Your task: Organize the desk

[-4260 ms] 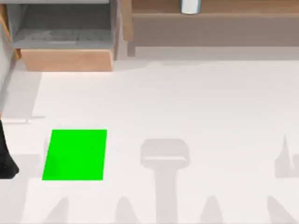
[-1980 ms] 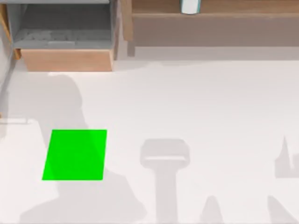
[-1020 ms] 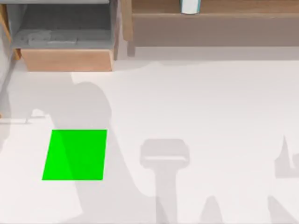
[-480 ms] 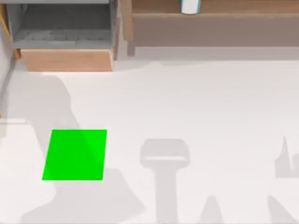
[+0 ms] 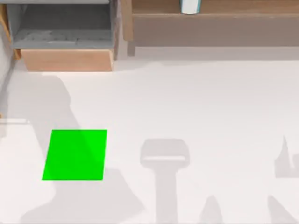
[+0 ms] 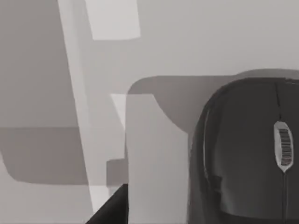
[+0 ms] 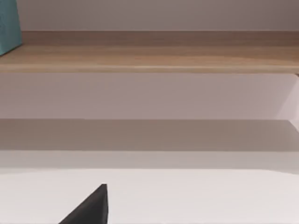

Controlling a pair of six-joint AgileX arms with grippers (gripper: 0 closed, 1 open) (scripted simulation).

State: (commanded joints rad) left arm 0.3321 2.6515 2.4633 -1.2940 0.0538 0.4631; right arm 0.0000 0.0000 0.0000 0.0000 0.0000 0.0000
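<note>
The white desk (image 5: 210,102) spreads across the top view, with a bright green mat (image 5: 74,155) lying flat at its front left. A broad grey shadow falls over the desk's left side and across the mat. In the left wrist view a dark computer mouse (image 6: 247,158) with a grey scroll wheel (image 6: 284,150) looms close, and a dark tip of my left gripper (image 6: 112,212) shows at the picture's edge. Whether the mouse is held cannot be told. A dark tip of my right gripper (image 7: 88,207) hangs over the white desk (image 7: 196,196), facing the shelf.
An open wooden drawer (image 5: 65,58) with a grey inside stands at the back left. A long wooden shelf (image 5: 215,9) runs along the back and carries a white and teal cup (image 5: 190,5). The shelf board (image 7: 149,56) and a teal thing (image 7: 9,25) appear in the right wrist view.
A dark shape at the desk's left edge in the oldest frame is gone. The large shadow swung over the mat and left side; over the last half second it has hardly moved.
</note>
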